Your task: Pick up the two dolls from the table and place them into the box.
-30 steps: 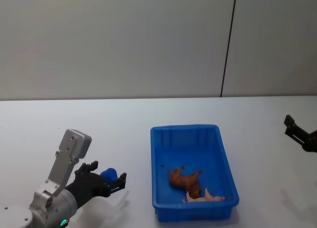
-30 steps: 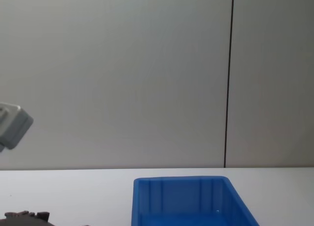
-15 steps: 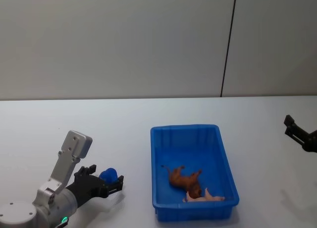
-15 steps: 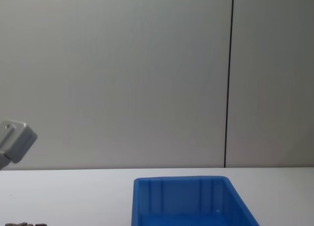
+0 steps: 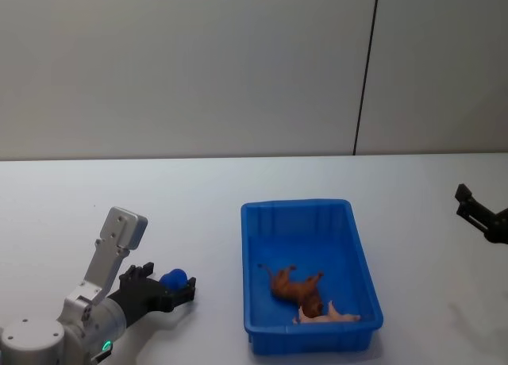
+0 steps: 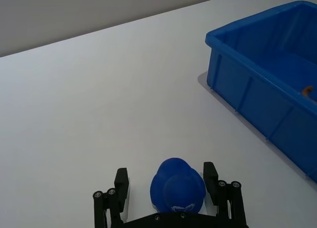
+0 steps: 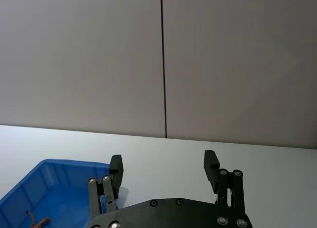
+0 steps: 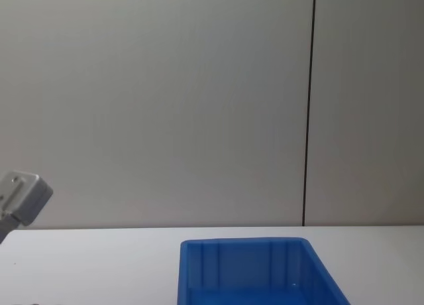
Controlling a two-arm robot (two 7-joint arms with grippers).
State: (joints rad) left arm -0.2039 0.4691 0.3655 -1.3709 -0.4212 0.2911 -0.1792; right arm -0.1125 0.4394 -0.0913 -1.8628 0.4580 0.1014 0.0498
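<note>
The left gripper (image 5: 163, 292) sits low at the near left of the white bench (image 5: 198, 198), its fingers (image 6: 122, 184) spread either side of the dark blue doll (image 6: 178, 186); whether they touch it is hard to tell. The brown doll (image 5: 300, 286) lies inside the blue box (image 5: 298, 210), toward its near end. The right gripper (image 7: 163, 168) hangs wide open at the far right, holding nothing.

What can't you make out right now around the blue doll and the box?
- Blue doll: its lower body is hidden by the left gripper, left wrist view; whether the fingers touch it is unclear.
- Brown doll in the box: too small to make out detail, head view.
- Box floor: cut off by the bottom edge, chest view.
</note>
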